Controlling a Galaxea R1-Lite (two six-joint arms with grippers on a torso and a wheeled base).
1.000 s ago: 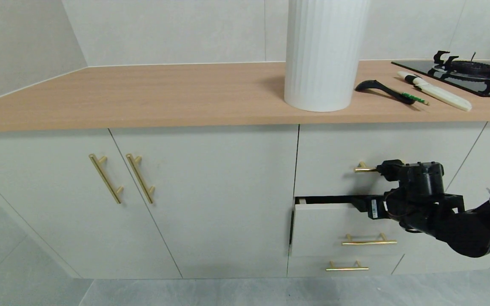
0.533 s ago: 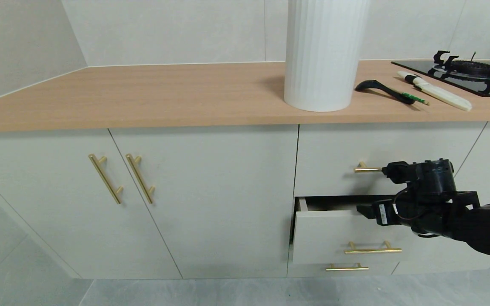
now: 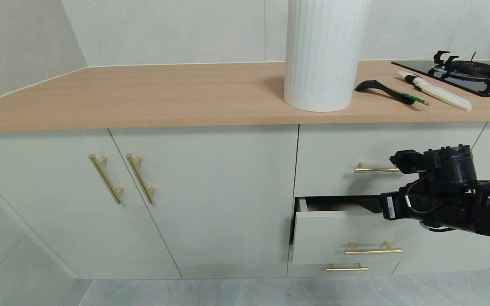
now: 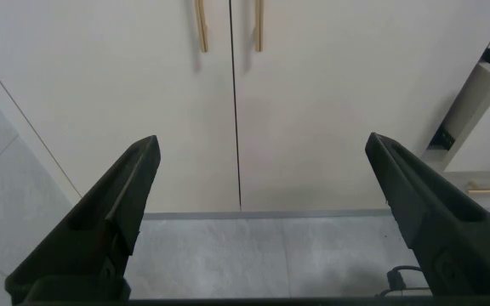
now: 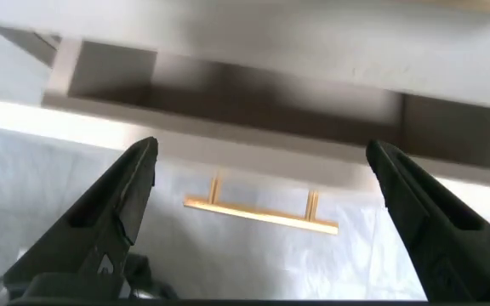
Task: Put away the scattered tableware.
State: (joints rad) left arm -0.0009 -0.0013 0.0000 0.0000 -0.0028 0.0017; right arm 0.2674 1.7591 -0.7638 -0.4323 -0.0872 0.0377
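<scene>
— Beige cabinet (image 3: 206, 191) first: what is it showing?
— It is running under the whole counter. Two closed doors with brass handles are sitting on the left and a stack of drawers on the right.

— Next, the countertop (image 3: 164, 93)?
— It is lying across the cabinet in wood grain. A tall white ribbed cylinder (image 3: 321, 55) is standing upright on it toward the right. A black hob (image 3: 466, 74) is sitting in the far right corner.

— Status of the drawer (image 3: 326, 233)?
— The middle one is standing partly pulled out, with a dark gap showing above its front. The drawers above and below it are sitting closed.

— Report the right gripper (image 3: 366, 205).
— It is hovering level at that gap, above the drawer's brass handle (image 3: 372, 250). Its fingers are spreading wide and gripping nothing. Whether it is touching the drawer edge cannot be told.

— And the left gripper (image 4: 260, 140)?
— It is hanging low, facing the closed doors. Its fingers are likewise standing far apart with nothing between them.

— Where is the tableware lying?
— Both pieces are resting on the countertop between the cylinder and the hob. The white knife (image 3: 436, 95) is lying at an angle just beside the hob. The black ladle (image 3: 383, 90) is lying near it on the cylinder's side, with its bowl end pointing toward the cylinder.
</scene>
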